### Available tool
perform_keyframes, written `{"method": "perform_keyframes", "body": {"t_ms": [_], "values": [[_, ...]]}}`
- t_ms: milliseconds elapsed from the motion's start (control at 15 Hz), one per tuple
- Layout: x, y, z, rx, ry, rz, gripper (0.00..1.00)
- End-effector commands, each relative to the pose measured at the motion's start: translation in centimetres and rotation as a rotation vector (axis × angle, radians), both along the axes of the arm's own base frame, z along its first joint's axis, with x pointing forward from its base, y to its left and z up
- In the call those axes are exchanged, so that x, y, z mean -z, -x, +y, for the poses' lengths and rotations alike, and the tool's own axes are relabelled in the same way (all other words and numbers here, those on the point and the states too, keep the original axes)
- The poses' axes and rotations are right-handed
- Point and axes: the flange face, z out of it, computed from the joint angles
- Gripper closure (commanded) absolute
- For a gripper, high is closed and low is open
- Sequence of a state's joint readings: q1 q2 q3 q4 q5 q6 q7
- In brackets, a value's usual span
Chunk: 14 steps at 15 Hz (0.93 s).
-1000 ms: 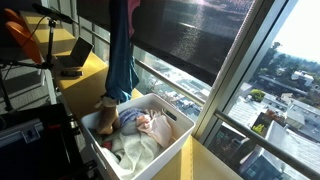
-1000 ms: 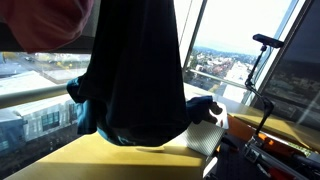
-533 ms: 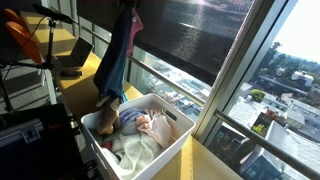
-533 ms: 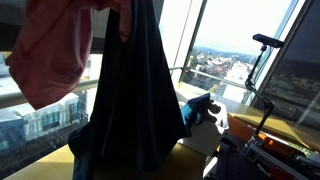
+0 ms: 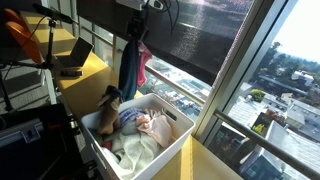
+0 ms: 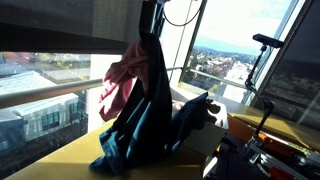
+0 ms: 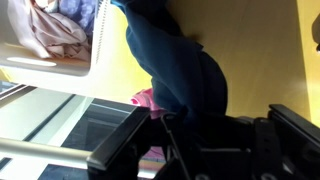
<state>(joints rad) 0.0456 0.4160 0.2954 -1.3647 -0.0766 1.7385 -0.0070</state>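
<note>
Tool: at the top of both exterior views, above the surface. From where I stand it is clamped on the blue garment. In the wrist view the cloth is bunched between the tool's jaws.

Blue garment: hangs straight down from the tool in a long fold. Its lower end is at the level of the surface. Contact with the surface cannot be told.

Pink garment: hangs with the blue one, touching it, on the window side. It is shorter and ends well above the surface. The wrist view shows only a small patch of it beside the blue garment.

Surroundings:
- Basket, white, full of laundry, at the window edge of the surface. Its far corner is just beside the hanging cloth, not in the line of descent
- Basket rim lies close beside the blue garment in the wrist view
- Laptop near the far corner of the surface, well apart from the garments
- Blind and window frame stand just behind the hanging cloth
</note>
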Motion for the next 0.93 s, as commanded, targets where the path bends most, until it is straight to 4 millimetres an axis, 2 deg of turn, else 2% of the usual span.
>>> {"method": "perform_keyframes", "body": {"t_ms": [0, 333, 533, 733, 867], "values": [[3.3, 4.0, 0.3, -0.041, 0.015, 0.03, 1.0], [10.3, 8.8, 1.4, -0.088, 0.038, 0.036, 1.0], [15.0, 12.6, 2.3, -0.116, 0.046, 0.019, 1.0], [17.5, 14.7, 3.2, -0.14, 0.046, 0.003, 1.0], [17.8, 15.3, 3.7, -0.15, 0.044, -0.01, 1.0]]}}
